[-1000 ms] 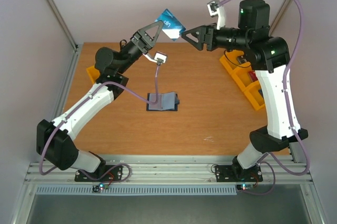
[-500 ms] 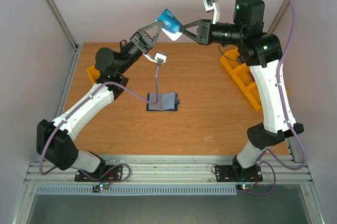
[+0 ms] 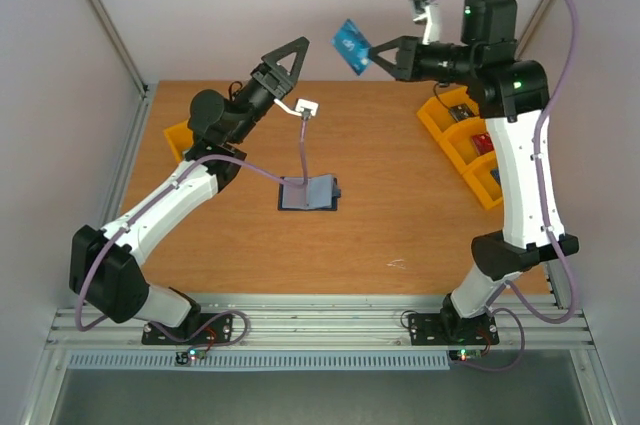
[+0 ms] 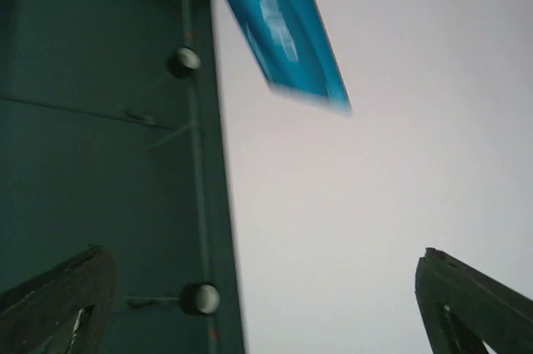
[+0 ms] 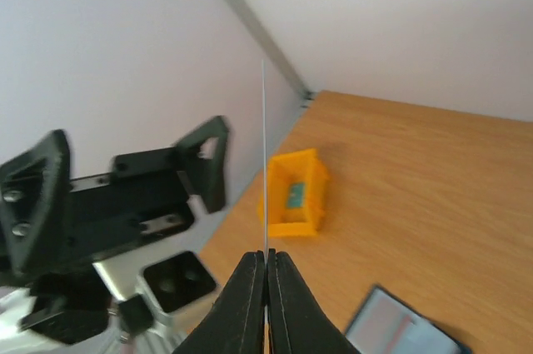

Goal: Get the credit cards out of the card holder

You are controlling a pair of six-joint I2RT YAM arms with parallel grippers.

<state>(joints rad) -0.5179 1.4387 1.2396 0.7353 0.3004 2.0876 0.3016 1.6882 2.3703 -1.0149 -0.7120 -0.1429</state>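
Note:
A blue credit card (image 3: 351, 47) hangs high in the air at the back of the table, with my right gripper (image 3: 375, 53) shut on its edge. The right wrist view shows that card edge-on as a thin line (image 5: 265, 162) rising from the closed right gripper (image 5: 266, 256). My left gripper (image 3: 290, 52) stands open to the left of the card, apart from it, and the blue card (image 4: 279, 25) shows above its spread fingertips (image 4: 462, 291) in the left wrist view. The dark blue card holder (image 3: 310, 192) lies open on the table's middle.
A small yellow bin (image 3: 178, 138) sits at the table's left edge, with a card inside (image 5: 293, 196) in the right wrist view. Larger yellow bins (image 3: 470, 150) stand along the right edge. Enclosure walls and a frame post (image 3: 100, 15) surround the table.
The left gripper has opened and let go of the blue card. The right gripper has shut on it and carried it to the right, away from the left gripper.

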